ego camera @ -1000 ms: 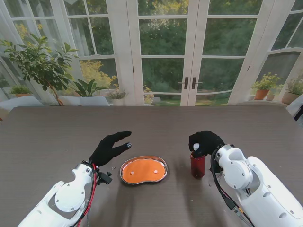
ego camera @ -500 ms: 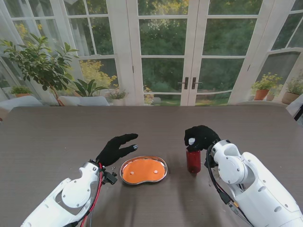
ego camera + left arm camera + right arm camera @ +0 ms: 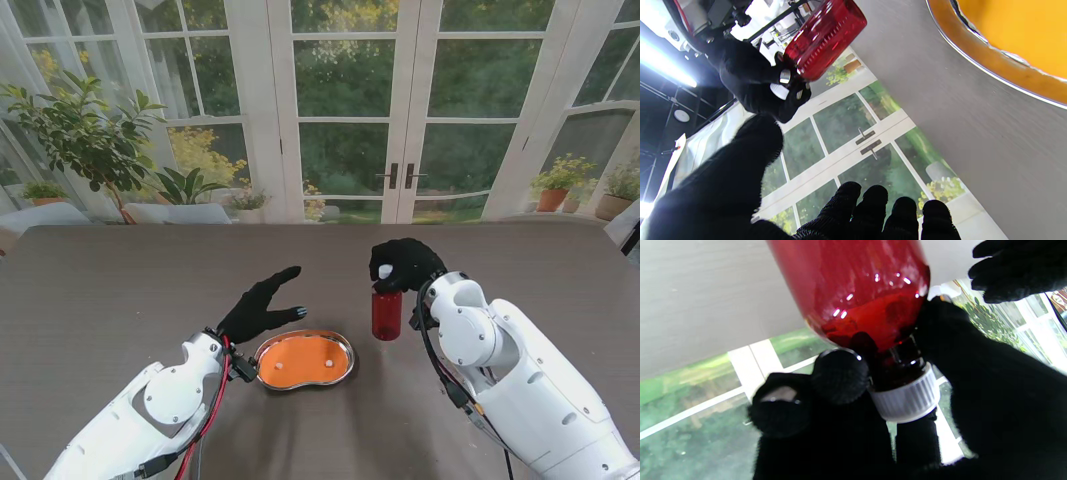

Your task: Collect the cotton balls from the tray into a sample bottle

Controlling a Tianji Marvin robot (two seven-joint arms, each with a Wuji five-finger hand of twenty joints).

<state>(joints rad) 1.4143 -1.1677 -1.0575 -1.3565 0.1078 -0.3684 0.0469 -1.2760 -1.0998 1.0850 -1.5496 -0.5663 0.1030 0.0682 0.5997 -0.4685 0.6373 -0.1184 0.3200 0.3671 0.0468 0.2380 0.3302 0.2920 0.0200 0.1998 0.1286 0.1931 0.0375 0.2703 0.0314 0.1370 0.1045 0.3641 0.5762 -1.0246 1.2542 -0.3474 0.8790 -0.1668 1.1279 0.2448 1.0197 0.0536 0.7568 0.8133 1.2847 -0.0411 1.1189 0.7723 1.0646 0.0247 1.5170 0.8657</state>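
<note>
The right robot hand (image 3: 405,268) grips the capped red bottle (image 3: 386,314) by its neck and has carried it toward frame centre, nearer the tray (image 3: 304,360). The left robot hand (image 3: 258,307), fingers spread and empty, has advanced too; the cotton balls (image 3: 329,362) remain in the tray.

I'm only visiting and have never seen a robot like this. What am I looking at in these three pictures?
One robot with two white arms ending in black-gloved hands. The wide picture looks down from its stand; the other two come from cameras on its wrists and appear upside down. On the brown table lies a metal tray with an orange-coloured bottom and small white cotton balls. The right hand grips a red sample bottle at its white cap. The left hand is open beside the tray, holding nothing.
</note>
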